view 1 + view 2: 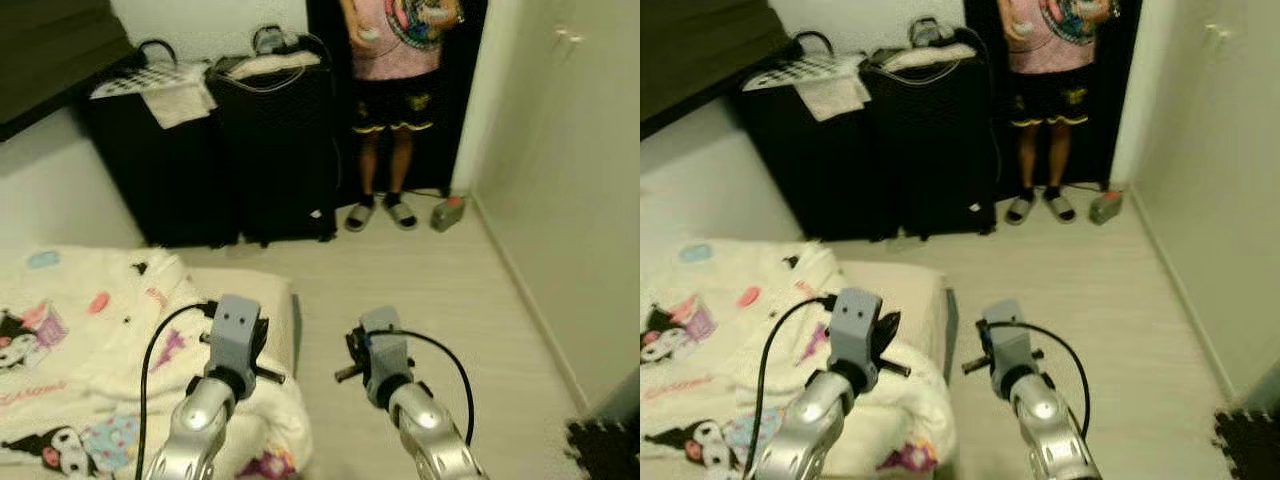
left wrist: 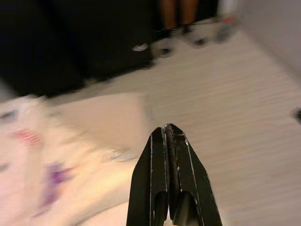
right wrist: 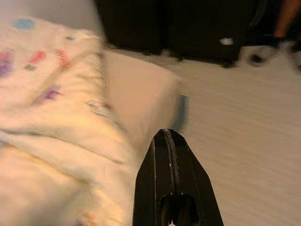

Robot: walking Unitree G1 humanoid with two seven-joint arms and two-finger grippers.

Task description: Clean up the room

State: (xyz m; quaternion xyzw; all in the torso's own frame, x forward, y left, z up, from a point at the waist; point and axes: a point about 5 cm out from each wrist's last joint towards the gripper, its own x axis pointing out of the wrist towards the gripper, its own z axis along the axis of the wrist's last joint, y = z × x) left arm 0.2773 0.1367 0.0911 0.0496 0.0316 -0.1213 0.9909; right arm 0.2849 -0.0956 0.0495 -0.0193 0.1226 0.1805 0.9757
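both pairs of fingers are pressed together and grasp nothing: the left gripper point(image 2: 168, 134) and the right gripper point(image 3: 165, 137) each show 2 black fingers closed tip to tip over open space.

at the left of the head views lies the blanket point(image 1: 90, 340), cream with cartoon prints, rumpled over the bed point(image 1: 262, 300), filling the lower left of the frame. its edge slumps over the bed's corner near the lower middle. this looks like the thing to tidy. it should handle as soft, light and floppy, not fragile, and likely to drag and bunch rather than slide. a fair hold would be a pinch on a fold at the hanging edge or corner, where the cloth is doubled and the fingers can close through it.

the left arm point(image 1: 205, 400) rises from the bottom edge over the blanket's right part; the right arm point(image 1: 400, 390) rises just right of it, over bare floor point(image 1: 450, 290) beside the bed.

in the upper left to upper middle stand 2 dark suitcases point(image 1: 270, 150) against the wall, with checked and white cloth point(image 1: 165, 85) draped on top. right of them, at the top middle, a person point(image 1: 395, 100) in a pink top stands in a dark doorway. a small bottle point(image 1: 447, 212) sits on the floor just right of their feet. a white wall takes the right side.
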